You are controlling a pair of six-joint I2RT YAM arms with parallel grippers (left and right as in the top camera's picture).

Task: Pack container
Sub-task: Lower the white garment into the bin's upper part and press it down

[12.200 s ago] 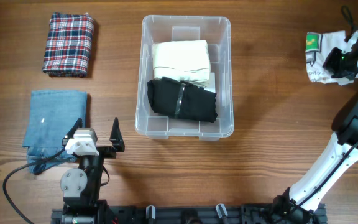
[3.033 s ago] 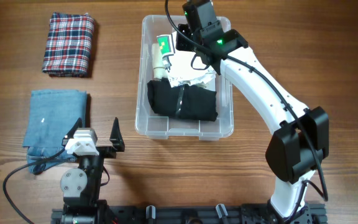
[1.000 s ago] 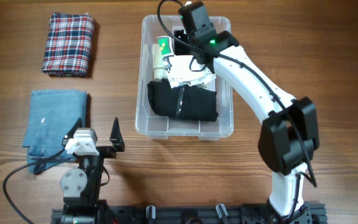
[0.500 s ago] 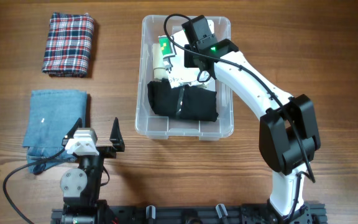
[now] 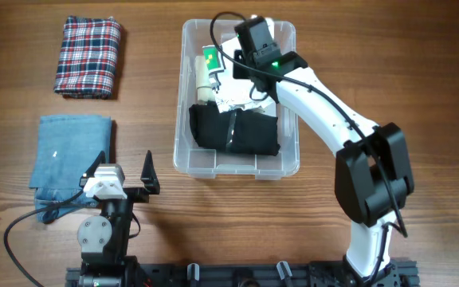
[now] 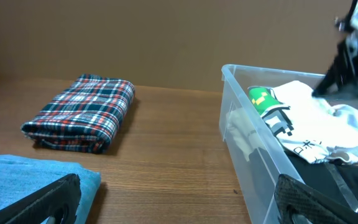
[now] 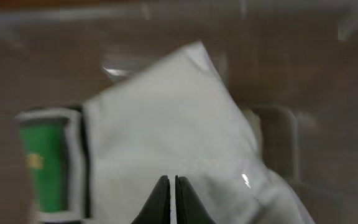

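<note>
The clear container [image 5: 178, 151] stands mid-table and holds a folded black garment [image 5: 233, 131]. Behind it lies a white garment with a green patch [image 5: 211, 57], also visible in the left wrist view [image 6: 297, 118]. My right gripper [image 5: 244, 48] reaches into the container's far half. In its wrist view the right gripper [image 7: 171, 182] is shut, its tips against the smooth white garment [image 7: 166, 118], with no fabric visibly bunched between them. The left gripper [image 5: 122, 169] rests wide open at the near left; between its fingers [image 6: 179, 202] is only bare wood.
A folded plaid cloth [image 5: 88, 57] lies at the far left and a folded blue denim cloth [image 5: 72, 155] sits near the left gripper. The right arm [image 5: 341, 127] stretches across from the near right over the container's right rim.
The right arm has carried the white garment from the table's right edge into the container. Over the last second its gripper shifted slightly over the garment. The left arm is still.
</note>
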